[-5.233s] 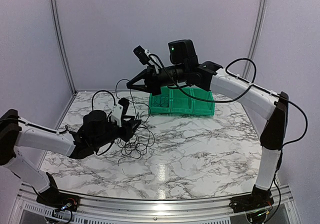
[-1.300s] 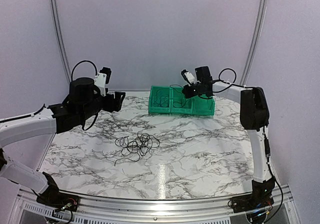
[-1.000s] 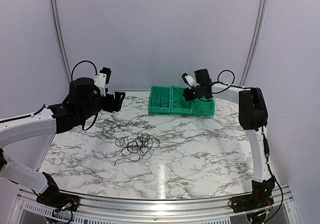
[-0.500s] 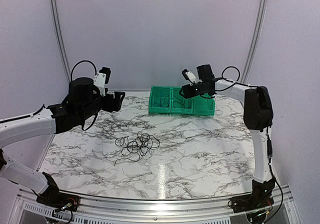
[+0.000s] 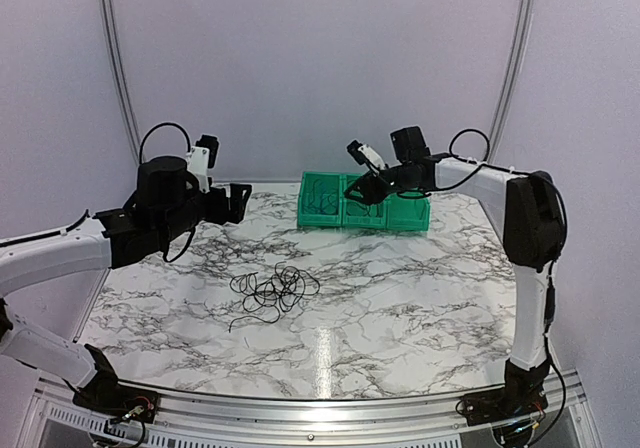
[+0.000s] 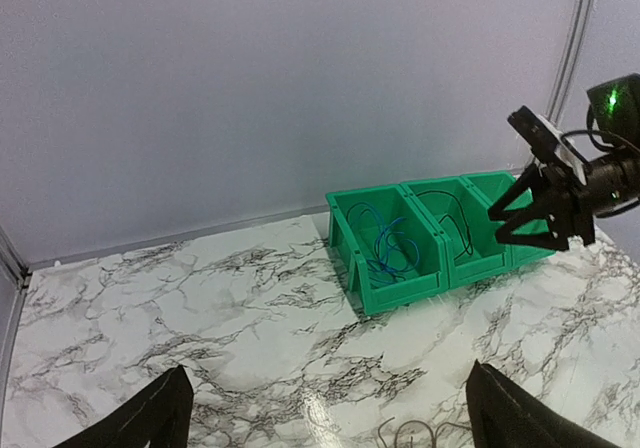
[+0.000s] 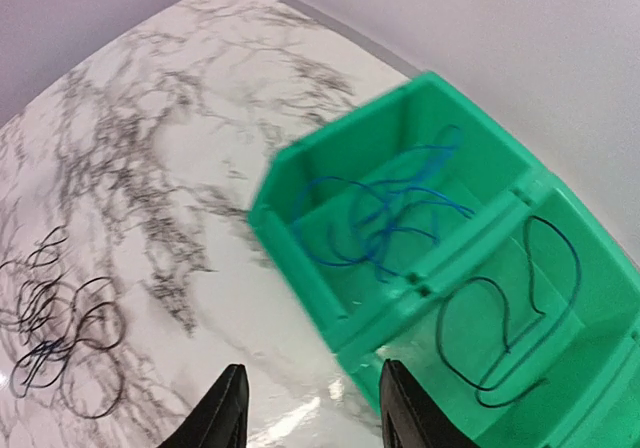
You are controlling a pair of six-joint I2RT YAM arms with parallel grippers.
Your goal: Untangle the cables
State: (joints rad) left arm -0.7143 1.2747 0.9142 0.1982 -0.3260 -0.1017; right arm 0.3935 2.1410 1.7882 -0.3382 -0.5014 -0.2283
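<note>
Tangle of cables [image 5: 272, 293] on the marble table [image 5: 420, 298], well in front of the green bins [image 5: 400, 218] and off toward their left, touched by neither arm. Main danger from here: pinching several loops at once and hauling the whole knot up, tightening it rather than freeing a single strand. Thin, springy wire by the look of it, so likely to slip from a shallow pinch or whip back into the heap on release. Also possible: clipping the bins' front wall on the way down, given the right gripper [image 5: 357, 192] hovering just above and in front of their left half, fingers spread with nothing between them. Left gripper [image 5: 240, 202] raised off to the left of the bins, fingers wide apart and empty. Inside the bins: a blue wire [image 7: 385, 208] in the left compartment, a black wire [image 7: 510, 318] in the middle one; contents of the right compartment impossible to tell. No obstacle visible between either gripper and the tangle.
</note>
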